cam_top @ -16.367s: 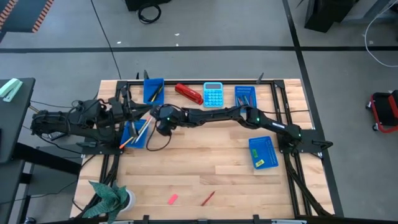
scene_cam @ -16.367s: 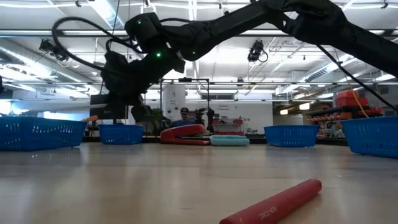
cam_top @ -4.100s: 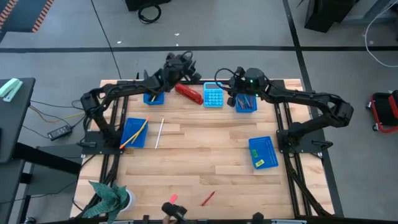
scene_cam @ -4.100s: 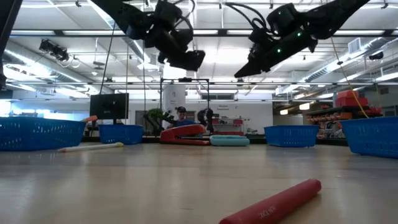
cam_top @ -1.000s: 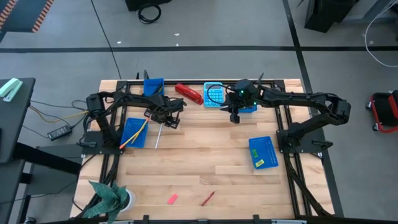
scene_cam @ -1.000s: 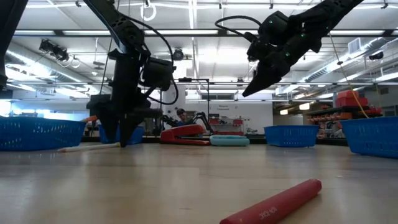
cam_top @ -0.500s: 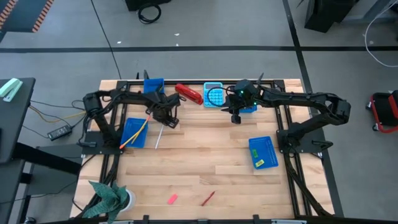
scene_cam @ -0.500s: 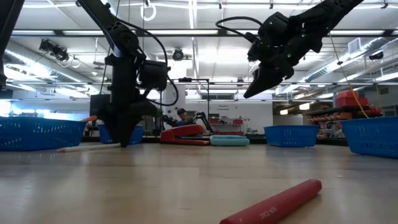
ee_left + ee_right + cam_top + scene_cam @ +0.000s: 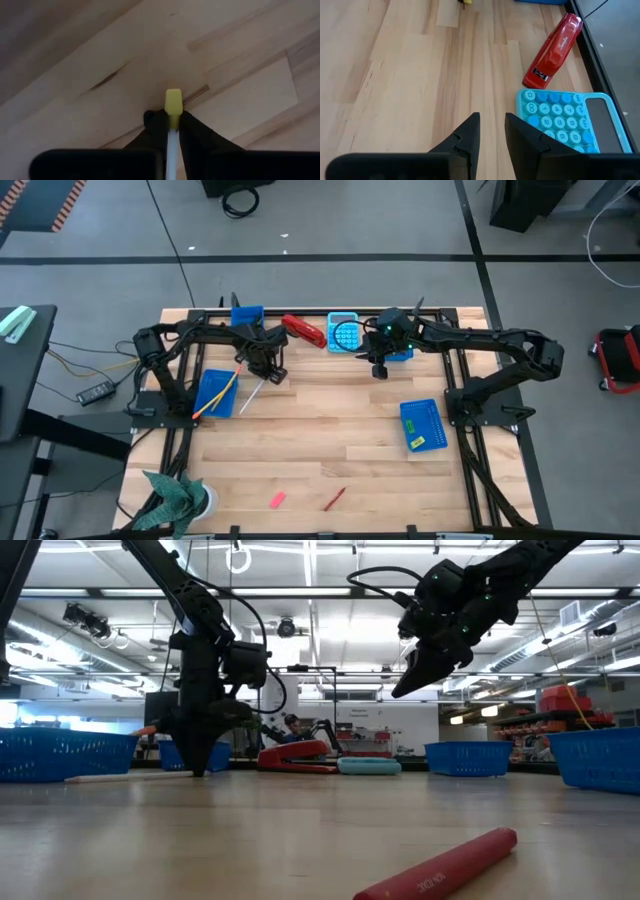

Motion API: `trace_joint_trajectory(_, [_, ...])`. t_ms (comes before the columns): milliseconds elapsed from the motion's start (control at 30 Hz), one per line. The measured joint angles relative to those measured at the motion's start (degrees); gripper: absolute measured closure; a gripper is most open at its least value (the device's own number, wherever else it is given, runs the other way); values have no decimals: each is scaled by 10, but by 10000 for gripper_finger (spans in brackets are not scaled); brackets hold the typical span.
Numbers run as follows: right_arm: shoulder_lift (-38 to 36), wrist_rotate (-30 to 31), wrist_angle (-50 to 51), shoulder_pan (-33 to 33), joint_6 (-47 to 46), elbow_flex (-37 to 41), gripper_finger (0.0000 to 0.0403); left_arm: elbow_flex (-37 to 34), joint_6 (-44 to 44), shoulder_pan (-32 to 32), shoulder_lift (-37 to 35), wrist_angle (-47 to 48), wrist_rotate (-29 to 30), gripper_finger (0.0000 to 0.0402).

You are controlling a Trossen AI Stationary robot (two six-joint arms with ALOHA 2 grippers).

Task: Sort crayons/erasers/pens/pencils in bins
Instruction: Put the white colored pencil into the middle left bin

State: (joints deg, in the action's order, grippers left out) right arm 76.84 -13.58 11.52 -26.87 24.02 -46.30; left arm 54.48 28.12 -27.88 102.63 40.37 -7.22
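Observation:
A white pencil with a yellow end lies slanted on the wooden table beside the left bin, which holds orange and yellow pencils. My left gripper points straight down at the pencil's far end and is shut on it. My right gripper hovers open and holds nothing, high above the table next to the light-blue calculator. A red crayon and a pink eraser lie near the front edge. A bin at the right holds a yellow and a green eraser. My left gripper pinches the white pencil's shaft just behind its yellow end, between the two fingers. The fingers come from above and lie across the pencil. The rest of the pencil lies along the table toward the left bin.
A red stapler and the calculator lie at the far edge between two more bins. A potted plant stands at the near left corner. The crayon lies close to the low camera.
My left gripper has shut on the pencil's yellow-tipped far end and rolled its wrist. The pencil has turned on the table. Its near end has swung toward the left bin, while its far end stays at the fingers.

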Motion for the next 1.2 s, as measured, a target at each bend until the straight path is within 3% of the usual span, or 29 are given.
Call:
trace_joint_trajectory(167, [0,0,0,0,20,0,306,0,-2,4,0,0,0,342])
trace_joint_trajectory(333, [0,0,0,0,32,0,306,0,11,4,0,-1,-1,370])
trace_joint_trajectory(600, [0,0,-4,0,13,0,306,10,23,5,1,7,-3,363])
trace_joint_trajectory(1033, [0,-19,-5,0,29,0,306,174,-15,32,3,51,-6,371])
trace_joint_trajectory(1200, [0,-19,-9,0,36,0,306,240,-46,72,2,137,14,365])
